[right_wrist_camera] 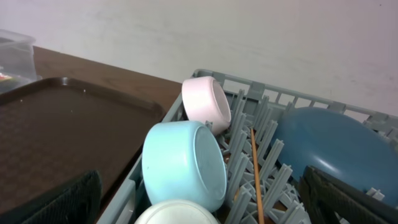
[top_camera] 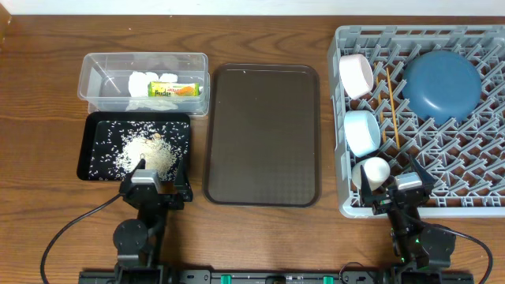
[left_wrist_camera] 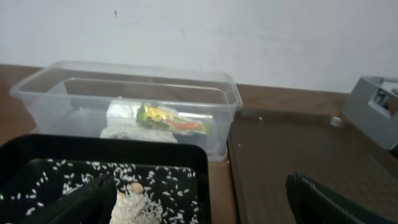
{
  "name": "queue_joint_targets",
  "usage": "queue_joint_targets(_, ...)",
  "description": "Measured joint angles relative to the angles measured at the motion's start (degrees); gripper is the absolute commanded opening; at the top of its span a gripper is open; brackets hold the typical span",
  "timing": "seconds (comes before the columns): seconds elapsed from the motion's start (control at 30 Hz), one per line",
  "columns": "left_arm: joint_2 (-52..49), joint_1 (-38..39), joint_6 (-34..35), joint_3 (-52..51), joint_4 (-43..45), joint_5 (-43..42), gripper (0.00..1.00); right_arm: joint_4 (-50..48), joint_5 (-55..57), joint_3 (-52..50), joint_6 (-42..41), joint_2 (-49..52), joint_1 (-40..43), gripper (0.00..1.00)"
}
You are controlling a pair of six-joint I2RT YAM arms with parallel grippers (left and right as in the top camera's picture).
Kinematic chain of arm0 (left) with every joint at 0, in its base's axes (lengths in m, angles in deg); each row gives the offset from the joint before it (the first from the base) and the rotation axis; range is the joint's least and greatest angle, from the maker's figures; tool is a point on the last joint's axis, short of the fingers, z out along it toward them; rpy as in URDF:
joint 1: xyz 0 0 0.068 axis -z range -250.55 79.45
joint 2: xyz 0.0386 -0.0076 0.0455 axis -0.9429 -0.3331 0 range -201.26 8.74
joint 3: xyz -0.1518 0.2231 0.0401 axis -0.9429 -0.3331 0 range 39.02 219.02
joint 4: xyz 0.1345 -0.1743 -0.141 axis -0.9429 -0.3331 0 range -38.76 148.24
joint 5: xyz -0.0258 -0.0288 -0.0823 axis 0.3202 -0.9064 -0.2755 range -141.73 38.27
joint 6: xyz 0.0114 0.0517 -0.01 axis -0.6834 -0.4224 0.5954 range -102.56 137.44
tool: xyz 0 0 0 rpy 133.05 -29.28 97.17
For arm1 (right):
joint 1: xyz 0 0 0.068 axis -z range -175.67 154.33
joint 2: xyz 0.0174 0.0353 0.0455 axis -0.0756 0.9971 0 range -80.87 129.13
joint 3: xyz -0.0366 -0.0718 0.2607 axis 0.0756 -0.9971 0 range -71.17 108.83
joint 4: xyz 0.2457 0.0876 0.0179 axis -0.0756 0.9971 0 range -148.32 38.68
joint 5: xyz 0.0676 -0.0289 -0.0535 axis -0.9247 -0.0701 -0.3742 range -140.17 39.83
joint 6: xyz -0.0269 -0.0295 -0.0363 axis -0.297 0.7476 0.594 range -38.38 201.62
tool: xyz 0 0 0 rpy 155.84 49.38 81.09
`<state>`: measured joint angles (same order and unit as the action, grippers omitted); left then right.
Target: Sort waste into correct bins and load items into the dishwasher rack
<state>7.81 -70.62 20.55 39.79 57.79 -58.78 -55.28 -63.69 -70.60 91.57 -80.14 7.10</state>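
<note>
The grey dishwasher rack (top_camera: 473, 177) at the right holds the dark blue bowl (top_camera: 442, 83), the white bowl (top_camera: 356, 76), the light blue bowl (top_camera: 361, 132), the small white cup (top_camera: 371, 173) and the chopsticks (top_camera: 390, 102). The clear tub (top_camera: 99, 67) holds white napkins (top_camera: 146, 83) and the snack wrapper (top_camera: 175, 89). The black tray (top_camera: 95, 126) holds rice grains (top_camera: 146, 150). My left gripper (top_camera: 155, 189) is open and empty at the black tray's near edge. My right gripper (top_camera: 398, 189) is open and empty at the rack's near edge, by the cup.
The large dark brown serving tray (top_camera: 263, 130) lies bare between the bins and the rack. The table's far edge meets a white wall, seen in the wrist views. Both arm bases stand at the table's front edge.
</note>
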Motion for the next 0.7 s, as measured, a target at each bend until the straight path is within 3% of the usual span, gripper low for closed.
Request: queue_joint_targets(0.7,0.28,0.00,-0.17,0.26,-0.85,1.05,0.90,0.00,0.02,0.00,0.00,0.00,0.00,0.99)
